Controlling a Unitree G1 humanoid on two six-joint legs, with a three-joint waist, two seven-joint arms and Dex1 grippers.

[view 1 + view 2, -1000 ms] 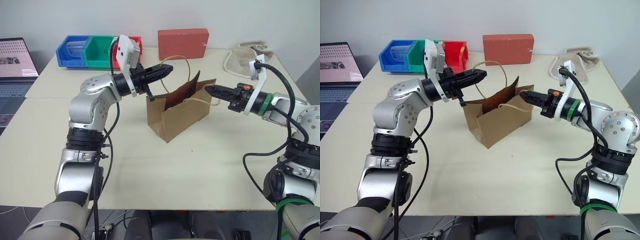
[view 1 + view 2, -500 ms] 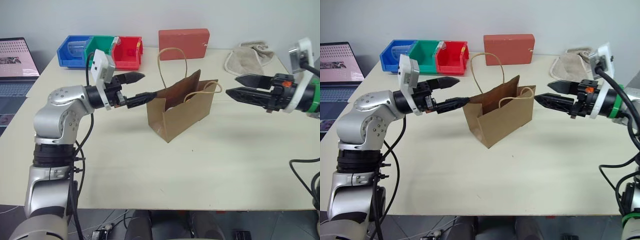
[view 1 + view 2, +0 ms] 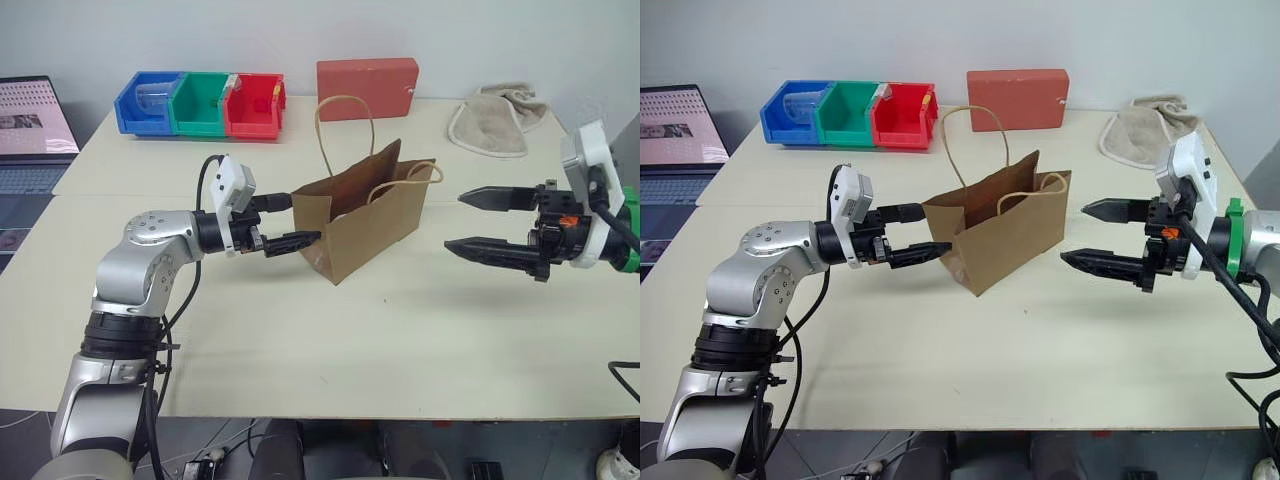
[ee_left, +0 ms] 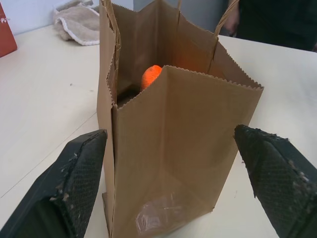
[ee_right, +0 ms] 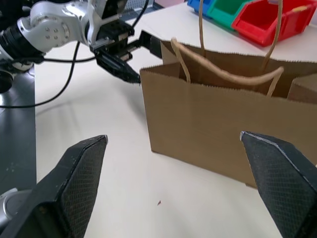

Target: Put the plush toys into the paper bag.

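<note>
You are looking at both arms moving in toward the paper bag (image 3: pixel 360 215), which is standing upright on the table (image 3: pixel 400 340) with its 2 loop handles up. 1 second ago the left gripper (image 3: pixel 285 222) was closed at the bag's back handle and the right gripper (image 3: pixel 488 222) was closed at the right end; now both are standing with jaws spread wide and carrying nothing. The left one is hovering just beside the bag's left end, its fingers straddling the corner without touching; the right one is sitting well apart from the bag's right end.

In the left wrist view the orange plush toy (image 4: pixel 151 76) is peeking over the near wall, inside the bag. You cannot see the white toy in any view, and none is lying on the table around the bag, so it is probably inside too. That suggests the loading is finished and the arms are closing in on the bag's ends.

Behind the bag, the red box (image 3: pixel 366 88), the 3 colored bins (image 3: pixel 200 103) and the beige cloth (image 3: pixel 495 120) are sitting where they were.
</note>
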